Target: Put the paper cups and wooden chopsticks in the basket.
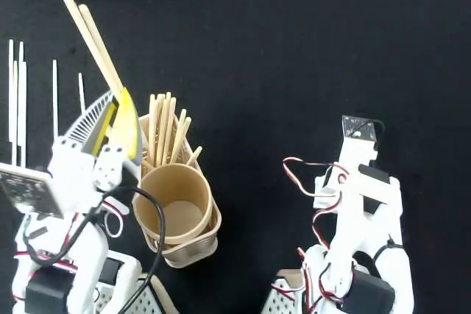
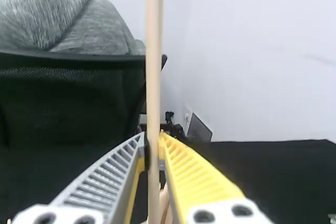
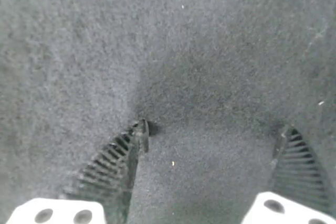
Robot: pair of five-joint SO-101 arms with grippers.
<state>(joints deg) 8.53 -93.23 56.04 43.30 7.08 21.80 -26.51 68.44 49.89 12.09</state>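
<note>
- Here, the left gripper [image 2: 153,145] has two ribbed plastic fingers, one grey and one yellow [image 2: 197,179]. They are clamped on a pair of pale wooden chopsticks [image 1: 88,31].
- The held pair is long, smooth and straight. In the high view it slants from the gripper at centre left up to the upper left corner of the frame; in the left wrist view it runs straight up the middle.
- A stack of tan paper cups [image 1: 175,207] sits at lower centre left. The cups are round and thin-walled, with rolled rims nested one inside another and the open mouth facing the camera.
- A bundle of wooden chopsticks [image 1: 165,134] fans out just above the cups in the frame, touching their rim, with the blunt ends spread apart.
- The right gripper [image 3: 212,129] has dark ribbed fingers that stand wide apart and hold nothing. It hangs over the black counter [image 1: 294,56], whose surface looks like matte, felt-like cloth.
- The right arm, in white plastic with red and white wires, sits at the lower right.
- Thin white sticks [image 1: 16,101] lie parallel along the left edge.
</note>
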